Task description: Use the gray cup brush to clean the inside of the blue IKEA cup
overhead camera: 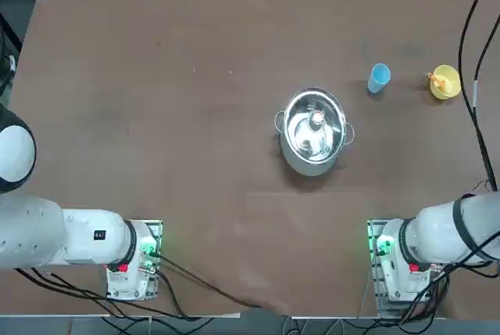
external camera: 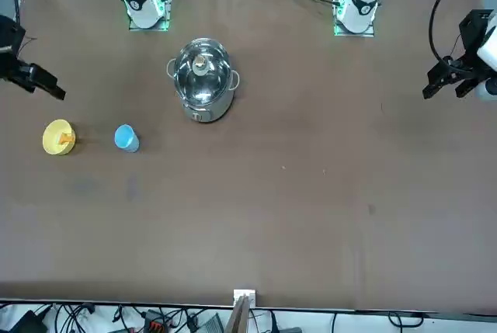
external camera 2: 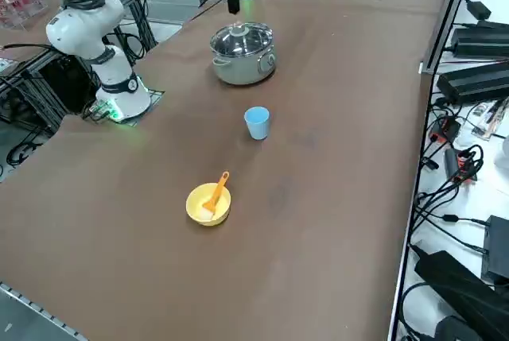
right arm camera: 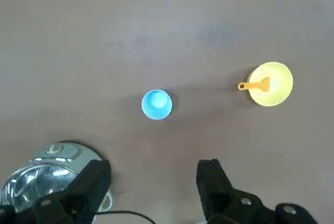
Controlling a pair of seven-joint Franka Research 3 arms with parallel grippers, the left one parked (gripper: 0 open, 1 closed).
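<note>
One blue cup (overhead camera: 379, 78), standing at one o'clock on the table (overhead camera: 219, 155); one orange-handled brush (external camera 2: 215, 194), apparently leaning in one yellow bowl (external camera 2: 208, 204), two o'clock; one lidded pot (overhead camera: 314, 132); one right gripper (right arm camera: 154, 174), gaping wide, holding nothing.

Brown table (overhead camera: 226, 194) below right gripper (right arm camera: 154, 169), broad, matte, few faint scuffs. Out past table's far edge from gripper: white bench (external camera 2: 497, 186) strewn with black cables (external camera 2: 445, 194), black power boxes (external camera 2: 477, 83). Metal post (external camera: 238, 313) at far edge. Grey floor (overhead camera: 22, 15) well off to gripper's left, beyond table. Light diffuse, shadows on tabletop soft. Walls, windows outside view.
</note>
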